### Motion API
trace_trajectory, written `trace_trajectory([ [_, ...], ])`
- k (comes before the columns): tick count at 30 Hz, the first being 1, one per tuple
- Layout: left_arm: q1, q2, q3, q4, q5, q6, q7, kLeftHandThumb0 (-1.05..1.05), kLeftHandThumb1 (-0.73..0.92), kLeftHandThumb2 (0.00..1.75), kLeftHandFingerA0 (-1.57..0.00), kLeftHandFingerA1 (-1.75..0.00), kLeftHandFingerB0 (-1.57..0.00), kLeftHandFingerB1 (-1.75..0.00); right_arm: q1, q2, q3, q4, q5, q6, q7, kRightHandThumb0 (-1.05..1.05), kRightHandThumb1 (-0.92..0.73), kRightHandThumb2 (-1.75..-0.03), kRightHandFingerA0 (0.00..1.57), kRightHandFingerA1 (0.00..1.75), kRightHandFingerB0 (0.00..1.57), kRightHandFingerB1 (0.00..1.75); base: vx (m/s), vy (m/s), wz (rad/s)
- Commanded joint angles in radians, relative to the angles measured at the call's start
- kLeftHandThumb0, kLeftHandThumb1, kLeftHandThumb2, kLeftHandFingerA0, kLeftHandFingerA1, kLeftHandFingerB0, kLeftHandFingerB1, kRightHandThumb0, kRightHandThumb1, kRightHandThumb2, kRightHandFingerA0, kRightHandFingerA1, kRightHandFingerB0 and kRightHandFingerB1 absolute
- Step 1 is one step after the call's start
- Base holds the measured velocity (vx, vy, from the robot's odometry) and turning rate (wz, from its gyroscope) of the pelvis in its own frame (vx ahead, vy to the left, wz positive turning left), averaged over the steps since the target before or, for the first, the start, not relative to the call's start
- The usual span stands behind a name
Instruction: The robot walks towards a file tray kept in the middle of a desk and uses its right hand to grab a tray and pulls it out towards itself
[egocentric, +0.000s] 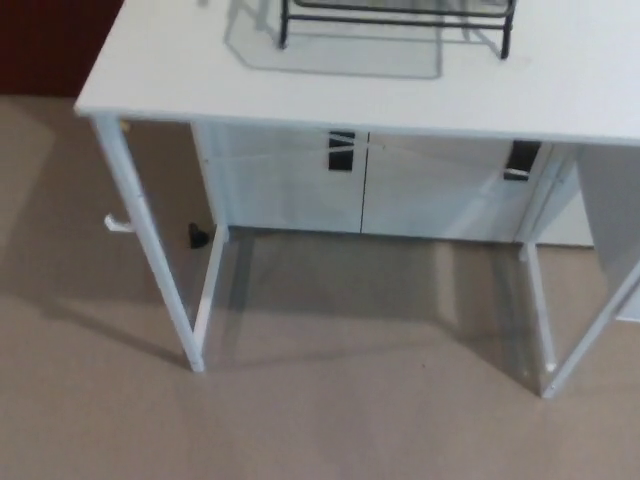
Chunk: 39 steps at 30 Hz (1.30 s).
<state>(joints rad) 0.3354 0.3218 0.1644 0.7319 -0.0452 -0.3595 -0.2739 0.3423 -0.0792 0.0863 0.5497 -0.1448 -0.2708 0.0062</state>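
White desk (170, 70) fills the upper part of the head view, seen from above and in front. Desktop is plain white, front edge running across the frame, left corner visible, right side cut off by the picture edge.

File tray (395, 18) sits on the desk at the top of the frame, roughly mid-desk, toward the back. Only its lower part shows: black wire frame, two short black feet touching the desktop, a horizontal bar between them (upper tiers are cropped out, so number of trays cannot be told). It casts a grey shadow (335, 50) on the desktop just in front and to the left.

No robot hand or arm is in the picture, neither left nor right, so the state of the fingers cannot be told.

Under the desk: thin white legs (150, 250) on the left, joined by a slanted brace, and another pair on the right (540, 320). Behind the legs stands a white cabinet (290, 180) with two doors, each with a dark rectangular handle (342, 151) near its top; the second handle (521, 160) is partly hidden by the desk edge.

Floor (330, 420) is beige, bare in the foreground. A small black object (198, 236) lies on the floor beside the left rear leg (too small to identify). A small white piece (117, 223) sits further left. Dark red wall or panel (50, 45) shows at top left.
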Motion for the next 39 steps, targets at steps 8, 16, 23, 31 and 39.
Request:
trace_trajectory([
  [8, 0.0, 0.02, -0.002, -0.027, 0.03, -0.033, 0.027, -0.42, 0.32, 0.61, -0.5, -0.47, -0.35, -0.43, -0.015, -0.023, 0.005, -0.029, -0.006, 0.013, 0.001, -0.35, -0.54, -1.03, 0.45, 0.77, 0.16, 0.58, 0.23, -0.107, -0.02],
  [16, 0.001, 0.021, -0.005, -0.025, 0.036, -0.063, 0.03, -0.44, 0.32, 0.62, -0.5, -0.48, -0.34, -0.44, -0.035, -0.022, 0.003, -0.01, -0.005, 0.015, -0.001, -0.35, -0.54, -1.03, 0.47, 0.78, 0.17, 0.58, 0.32, 0.161, -0.09],
  [23, 0.009, 0.017, -0.002, -0.056, 0.029, -0.035, 0.031, -0.42, 0.32, 0.62, -0.51, -0.48, -0.35, -0.44, -0.039, -0.028, 0.007, -0.011, -0.016, 0.01, -0.002, -0.36, -0.54, -1.04, 0.49, 0.81, 0.18, 0.59, 0.22, 0.017, 0.1],
  [31, 0.015, 0.02, 0.01, -0.047, 0.021, -0.04, 0.023, -0.42, 0.32, 0.61, -0.5, -0.48, -0.35, -0.44, -0.044, -0.022, 0.017, -0.014, -0.019, 0.022, -0.005, -0.34, -0.54, -1.03, 0.48, 0.8, 0.17, 0.58, 0.25, -0.161, 0.08],
  [39, 0.029, 0.011, 0.003, -0.068, 0.025, -0.052, 0.018, -0.42, 0.32, 0.61, -0.52, -0.48, -0.36, -0.44, -0.056, -0.021, 0.015, -0.008, -0.006, 0.024, 0.005, -0.33, -0.55, -1.03, 0.44, 0.76, 0.17, 0.58, 0.1, -0.04, -0.1],
])
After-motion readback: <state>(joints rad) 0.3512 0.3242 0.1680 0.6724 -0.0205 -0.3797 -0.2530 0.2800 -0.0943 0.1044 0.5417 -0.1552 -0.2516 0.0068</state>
